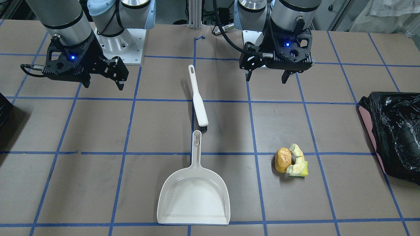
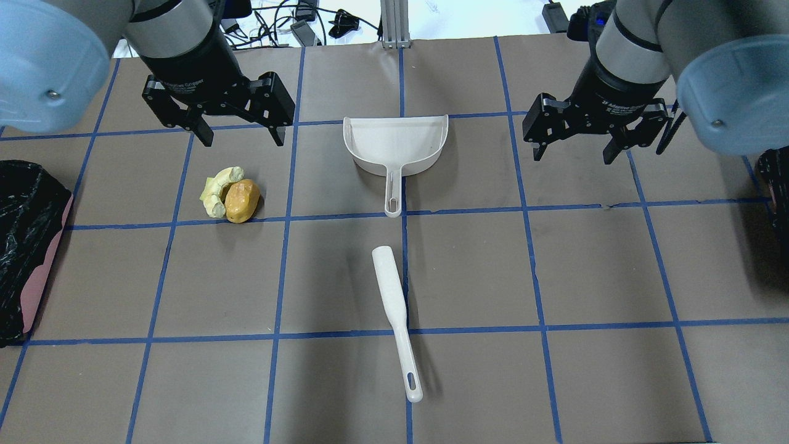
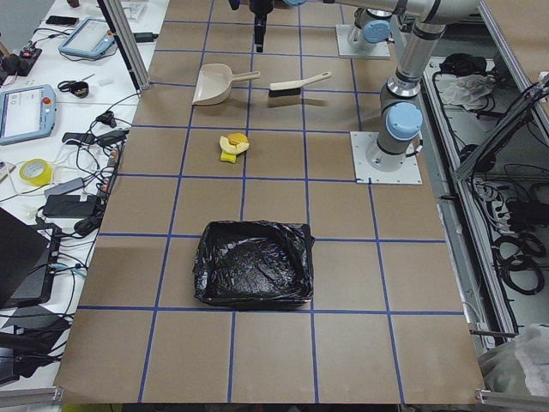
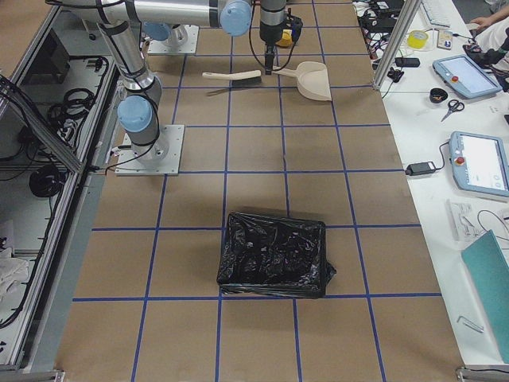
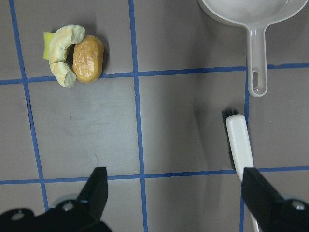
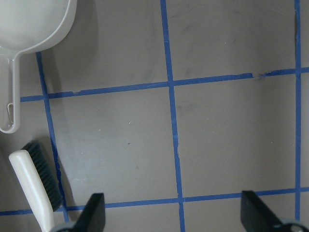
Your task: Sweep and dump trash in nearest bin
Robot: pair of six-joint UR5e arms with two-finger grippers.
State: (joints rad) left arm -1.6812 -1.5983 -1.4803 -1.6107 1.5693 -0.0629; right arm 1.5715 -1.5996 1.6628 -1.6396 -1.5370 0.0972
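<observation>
The trash (image 2: 229, 194) is a small cluster on the table: an orange lump, a tan croissant-like piece and a yellow-green wedge. It also shows in the front view (image 1: 292, 160) and the left wrist view (image 5: 72, 55). The bin (image 2: 24, 246), pinkish-sided with a black bag, stands at the table's left end and also shows in the front view (image 1: 393, 131). My left gripper (image 2: 239, 132) hovers open and empty high above the table, short of the trash. My right gripper (image 2: 573, 151) hovers open and empty over bare table on the right.
A white dustpan (image 2: 394, 145) lies mid-table with its handle toward the robot. A white brush (image 2: 394, 314) lies just behind that handle. A second black-bagged bin (image 4: 274, 255) stands at the table's right end.
</observation>
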